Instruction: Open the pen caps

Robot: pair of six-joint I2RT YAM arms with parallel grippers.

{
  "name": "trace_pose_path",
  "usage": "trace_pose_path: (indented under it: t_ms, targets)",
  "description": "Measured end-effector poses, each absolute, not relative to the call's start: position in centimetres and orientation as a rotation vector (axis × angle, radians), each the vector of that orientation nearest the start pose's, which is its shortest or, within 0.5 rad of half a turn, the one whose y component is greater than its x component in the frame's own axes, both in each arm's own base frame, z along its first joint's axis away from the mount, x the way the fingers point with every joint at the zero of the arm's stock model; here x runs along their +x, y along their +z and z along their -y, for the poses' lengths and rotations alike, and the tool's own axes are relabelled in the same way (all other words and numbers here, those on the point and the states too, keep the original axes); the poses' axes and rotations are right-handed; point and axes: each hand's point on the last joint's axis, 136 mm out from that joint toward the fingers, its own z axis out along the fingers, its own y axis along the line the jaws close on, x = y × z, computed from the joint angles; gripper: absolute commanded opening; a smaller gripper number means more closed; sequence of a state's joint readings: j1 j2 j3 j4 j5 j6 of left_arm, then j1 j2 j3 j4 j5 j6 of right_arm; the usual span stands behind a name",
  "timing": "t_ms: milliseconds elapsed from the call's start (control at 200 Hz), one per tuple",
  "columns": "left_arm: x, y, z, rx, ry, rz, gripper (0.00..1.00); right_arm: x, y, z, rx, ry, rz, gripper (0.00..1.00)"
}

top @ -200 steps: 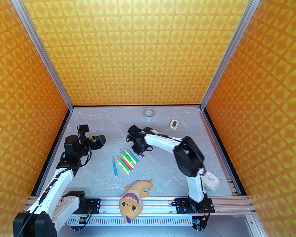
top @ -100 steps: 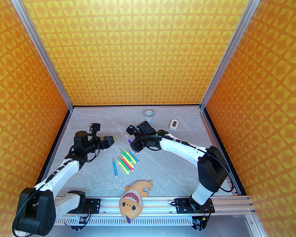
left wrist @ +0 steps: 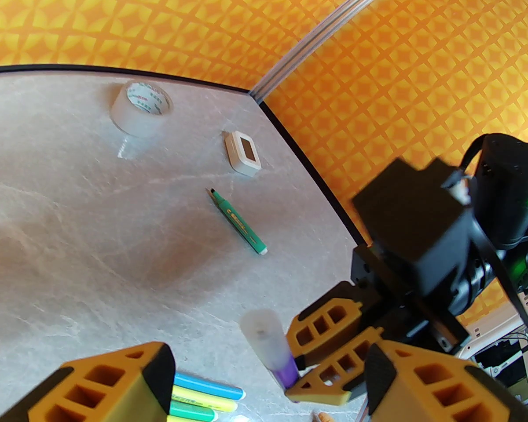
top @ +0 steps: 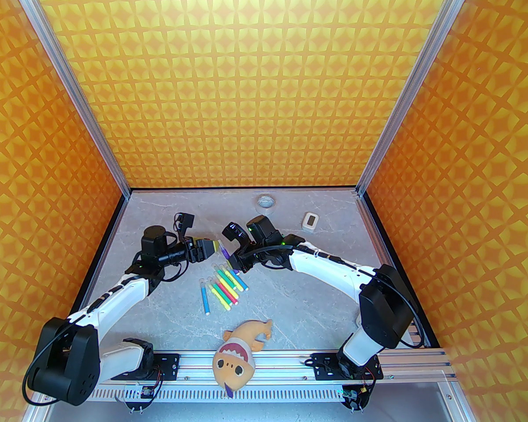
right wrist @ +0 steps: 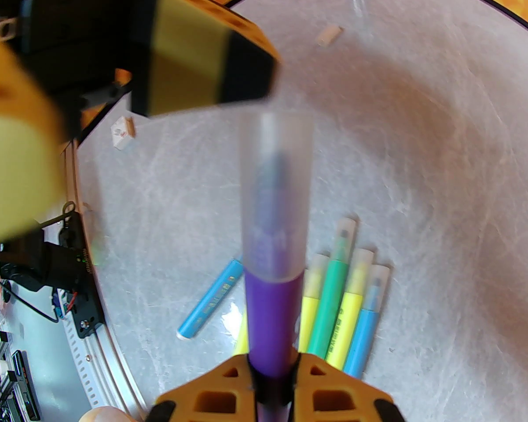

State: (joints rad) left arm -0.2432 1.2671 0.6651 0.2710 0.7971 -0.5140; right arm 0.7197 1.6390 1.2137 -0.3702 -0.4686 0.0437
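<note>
The cap [right wrist: 275,191] sits on the purple marker [right wrist: 273,319], held up over the tabletop [top: 290,288] a little left of its middle. The right gripper [right wrist: 273,367] is clamped on the barrel just below the cap. The left gripper [left wrist: 268,367] has its jaws wide apart on either side of the cap, gripping nothing. The other markers [top: 222,288] lie bunched beneath, their caps [right wrist: 345,231] on. A green marker [left wrist: 240,227] lies uncapped nearer the far edge.

The likely failures: the left jaws may close off-centre and lever the marker askew in the right grip, or they may pinch partly onto the barrel so that nothing separates. The smooth cap could also slip free.
</note>
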Motion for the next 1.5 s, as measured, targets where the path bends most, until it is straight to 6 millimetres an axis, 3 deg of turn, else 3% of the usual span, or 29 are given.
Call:
trace_pose_path:
  t_ms: [530, 930, 1010, 1070, 1155, 1260, 1501]
  targets:
    - [32.1, 22.2, 22.5, 0.356, -1.329, -1.949, 0.3, 28.3, 17.5, -35.6, -1.039, 0.942, -2.179, 0.0]
    - [32.0, 22.4, 23.0, 0.37, -1.36, -1.934, 0.1, 28.2, 18.1, -35.5, -1.035, 0.944, -2.15, 0.0]
    - [32.1, 22.4, 23.0, 0.369, -1.36, -1.933, 0.05, 28.3, 18.2, -35.5, -1.035, 0.944, -2.148, 0.1]
    - [32.1, 22.5, 23.0, 0.367, -1.362, -1.932, 0.03, 28.3, 18.2, -35.5, -1.035, 0.944, -2.145, 0.25]
    - [32.1, 22.6, 23.0, 0.361, -1.367, -1.93, 0.0, 28.4, 18.2, -35.6, -1.034, 0.943, -2.132, 0.33]
    - [32.1, 22.8, 23.0, 0.347, -1.381, -1.928, 0.0, 28.5, 17.9, -35.6, -1.032, 0.936, -2.12, 0.37]
    - [32.2, 23.4, 23.3, 0.337, -1.422, -1.911, 0.0, 28.9, 18.2, -35.8, -1.025, 0.938, -2.08, 0.36]
